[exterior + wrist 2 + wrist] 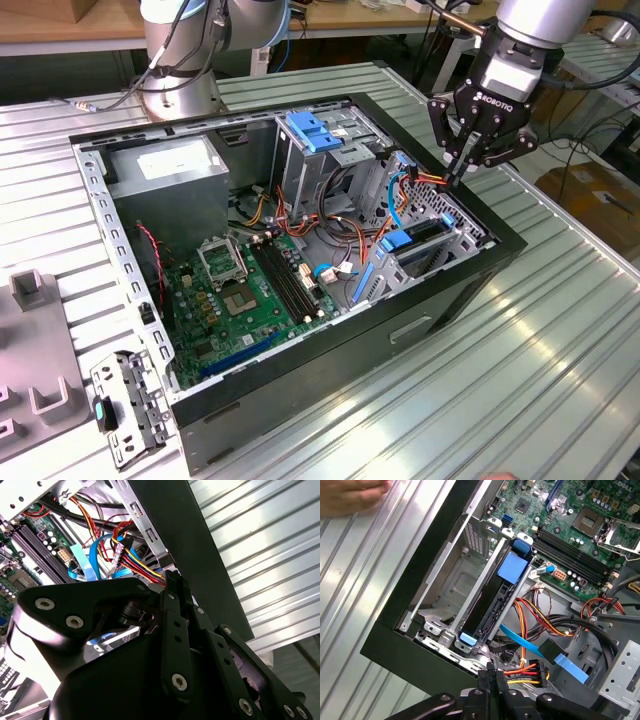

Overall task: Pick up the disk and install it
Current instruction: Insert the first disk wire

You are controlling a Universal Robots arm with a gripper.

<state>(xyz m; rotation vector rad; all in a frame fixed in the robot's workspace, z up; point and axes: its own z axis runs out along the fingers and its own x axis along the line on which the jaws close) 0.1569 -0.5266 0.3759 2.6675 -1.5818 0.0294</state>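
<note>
disk (491, 611): you see one edge only; its label is hidden inside the cage (445, 587).
hand (350, 495): cut off at the picture's edge.

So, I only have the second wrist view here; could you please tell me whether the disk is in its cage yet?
Observer: Yes, in the first wrist view the disk stands on edge inside the drive cage, blue rails showing.
Operator: Thank you. Is anyone nearby?
Observer: A hand lies over the table beside the case.
Operator: And where is the gripper?
Observer: In the exterior view it hangs above the case wall at the exterior view's right, beyond that cage.
</note>
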